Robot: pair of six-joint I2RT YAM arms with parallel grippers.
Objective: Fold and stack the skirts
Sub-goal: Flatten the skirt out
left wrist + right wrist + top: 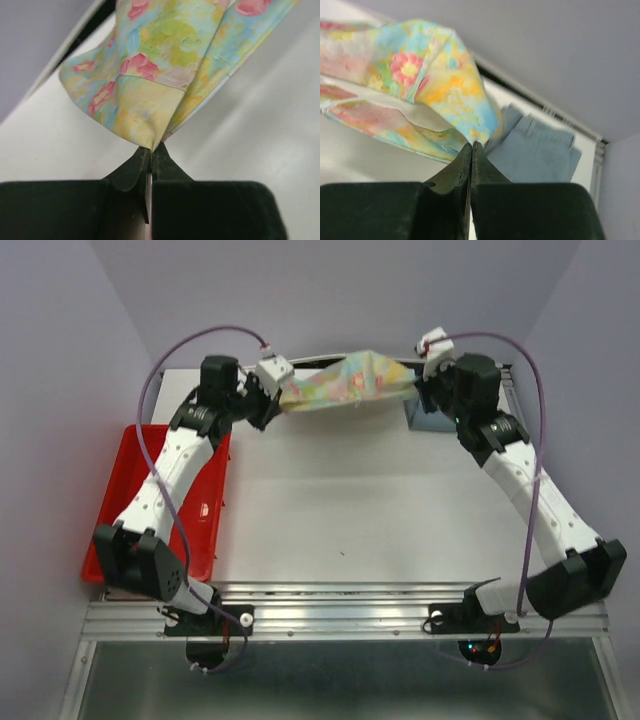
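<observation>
The pastel floral skirt (345, 380) hangs stretched between my two grippers above the far edge of the table. My left gripper (272, 392) is shut on its left corner, seen in the left wrist view (150, 148) with the cloth (165, 60) fanning away from the tips. My right gripper (422, 388) is shut on its right corner, seen in the right wrist view (472, 145) with the cloth (415, 85) spreading left. The light blue denim skirt (535, 150) lies on the table behind the right gripper; in the top view only a grey-blue bit (420, 415) shows under the arm.
A red tray (115, 505) sits at the table's left side under the left arm. The white tabletop (360, 510) spreads between the arms. Purple walls close in the back and sides, and a metal rail (340, 610) runs along the near edge.
</observation>
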